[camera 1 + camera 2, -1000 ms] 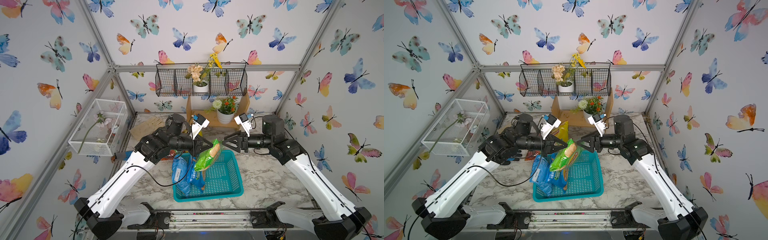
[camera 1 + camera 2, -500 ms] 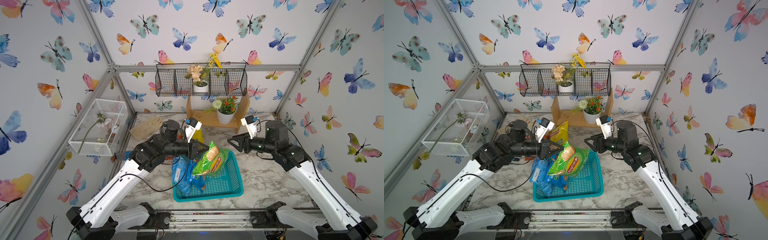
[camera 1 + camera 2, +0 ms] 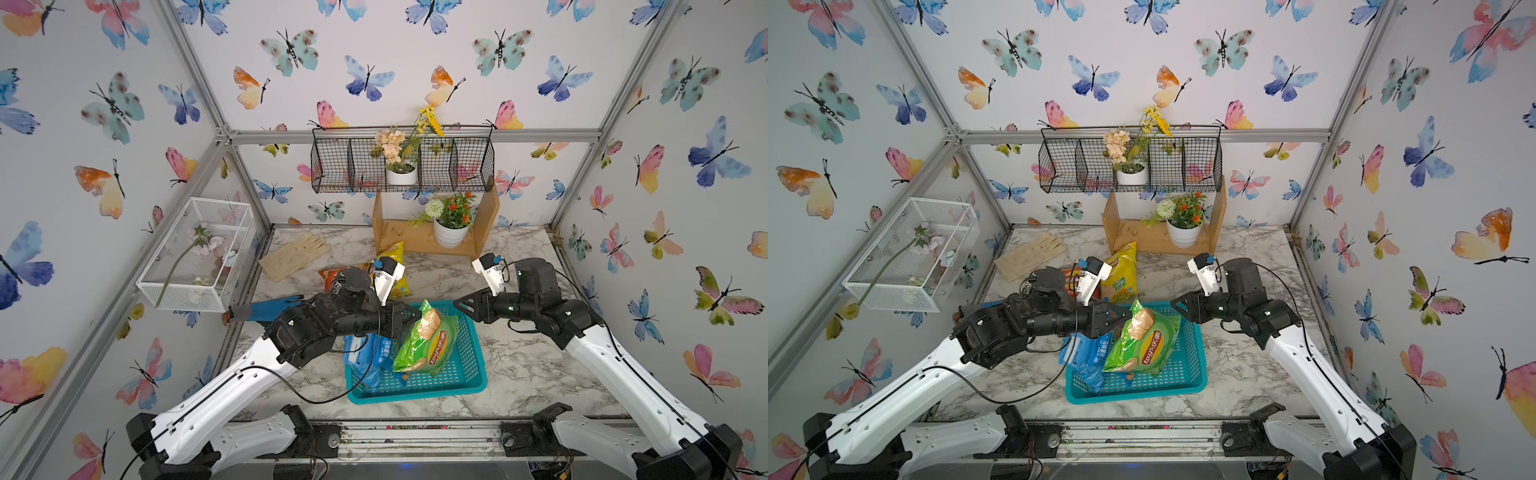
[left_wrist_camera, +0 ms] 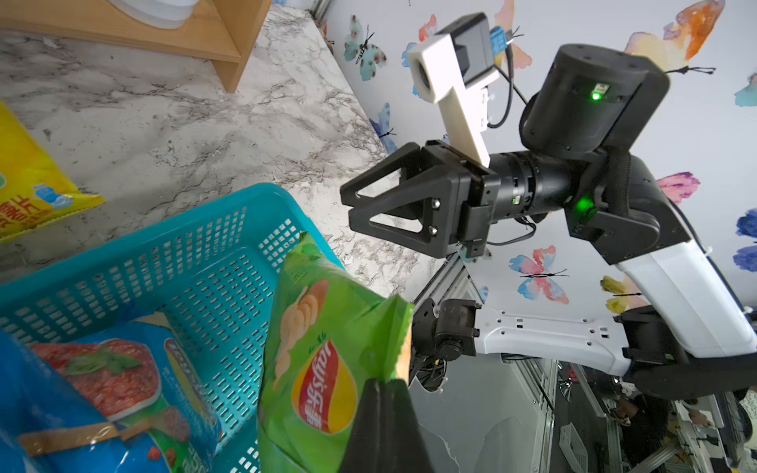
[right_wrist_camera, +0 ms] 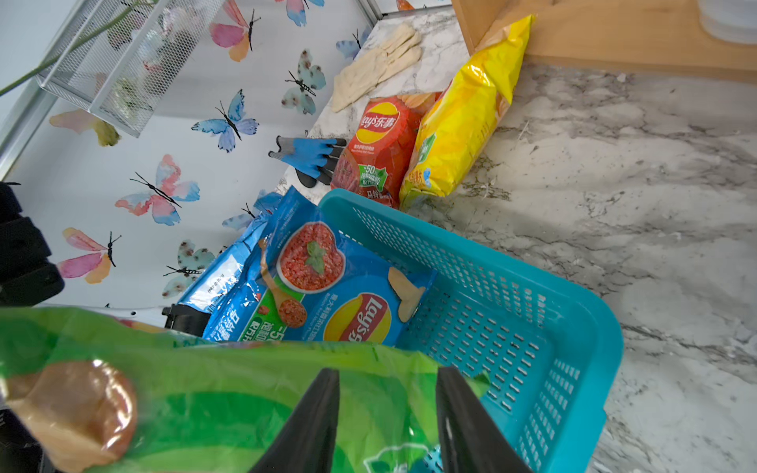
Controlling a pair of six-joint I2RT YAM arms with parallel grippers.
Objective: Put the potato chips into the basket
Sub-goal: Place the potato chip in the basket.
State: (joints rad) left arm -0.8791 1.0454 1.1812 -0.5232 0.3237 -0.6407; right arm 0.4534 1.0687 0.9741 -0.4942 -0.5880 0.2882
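Left wrist — green Lay's 乐事 bag (image 4: 327, 311), left hand (image 4: 383, 385) pinching

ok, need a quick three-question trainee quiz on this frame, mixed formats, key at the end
1. True or false: the right gripper is holding a bag.
2. Count: how many chip bags lie on the table behind the basket?
3. Multiple choice: the green bag, pinched in the left gripper, is
A) raised over the basket
B) lying flat on the table
C) resting on the basket floor

Key:
1. False; its jaws are apart and empty.
2. Two: the red bag and the yellow bag.
3. A
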